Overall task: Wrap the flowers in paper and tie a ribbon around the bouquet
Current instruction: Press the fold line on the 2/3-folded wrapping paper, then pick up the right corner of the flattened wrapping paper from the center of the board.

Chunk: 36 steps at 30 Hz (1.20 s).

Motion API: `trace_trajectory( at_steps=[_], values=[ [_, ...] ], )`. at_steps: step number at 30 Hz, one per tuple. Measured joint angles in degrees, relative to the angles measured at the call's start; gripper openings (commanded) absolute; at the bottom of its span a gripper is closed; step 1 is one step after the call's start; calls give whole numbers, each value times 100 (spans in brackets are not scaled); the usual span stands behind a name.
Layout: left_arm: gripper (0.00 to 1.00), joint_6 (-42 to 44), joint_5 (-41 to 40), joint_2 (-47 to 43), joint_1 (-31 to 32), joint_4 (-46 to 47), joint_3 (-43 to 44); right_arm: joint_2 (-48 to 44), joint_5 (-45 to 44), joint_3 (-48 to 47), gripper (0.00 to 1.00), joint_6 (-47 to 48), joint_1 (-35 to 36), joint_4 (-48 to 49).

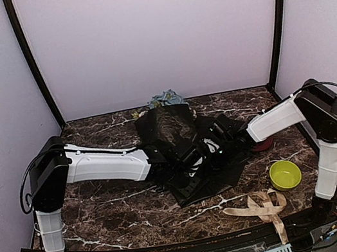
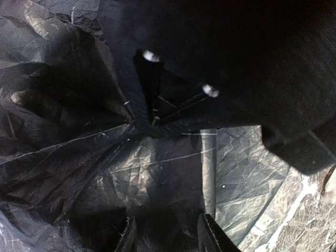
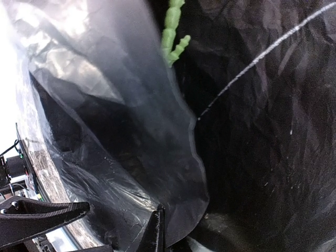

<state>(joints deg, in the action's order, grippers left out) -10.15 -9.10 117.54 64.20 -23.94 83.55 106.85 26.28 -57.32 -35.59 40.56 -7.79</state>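
The black paper (image 1: 191,161) lies crumpled in the middle of the table, with both grippers in it. The flowers (image 1: 165,98) show a blue head and leaves past its far edge. In the right wrist view a green stem (image 3: 173,31) pokes out above a lifted fold of paper (image 3: 121,105). My left gripper (image 2: 169,226) has its fingers (image 2: 212,236) partway apart, closed on a dark bunched mass of paper (image 2: 157,173). My right gripper (image 3: 157,223) is shut, pinching the edge of the lifted fold. The beige ribbon (image 1: 261,206) lies loose near the front right.
A lime green bowl (image 1: 285,174) stands at the right, just behind the ribbon. Something red (image 1: 265,144) peeks out under the right forearm. Pale walls close in the marbled table (image 1: 105,209) on three sides.
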Motion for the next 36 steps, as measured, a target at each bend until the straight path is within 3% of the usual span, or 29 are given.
trace_trajectory(
  at_steps=[14,24,30,36],
  values=[
    [36,-83,1189,55,-413,334,-44,-424,-442,170,15,-396,-52,-295],
    [36,-212,1556,151,-625,372,-127,-2127,-927,986,22,-876,-737,-122],
    [36,-212,1589,155,-625,378,-127,-2824,-1268,1923,50,-994,-1547,-203],
    [36,-210,1602,155,-625,380,-127,-2540,-1139,2194,52,-986,-2068,-109]
  ],
)
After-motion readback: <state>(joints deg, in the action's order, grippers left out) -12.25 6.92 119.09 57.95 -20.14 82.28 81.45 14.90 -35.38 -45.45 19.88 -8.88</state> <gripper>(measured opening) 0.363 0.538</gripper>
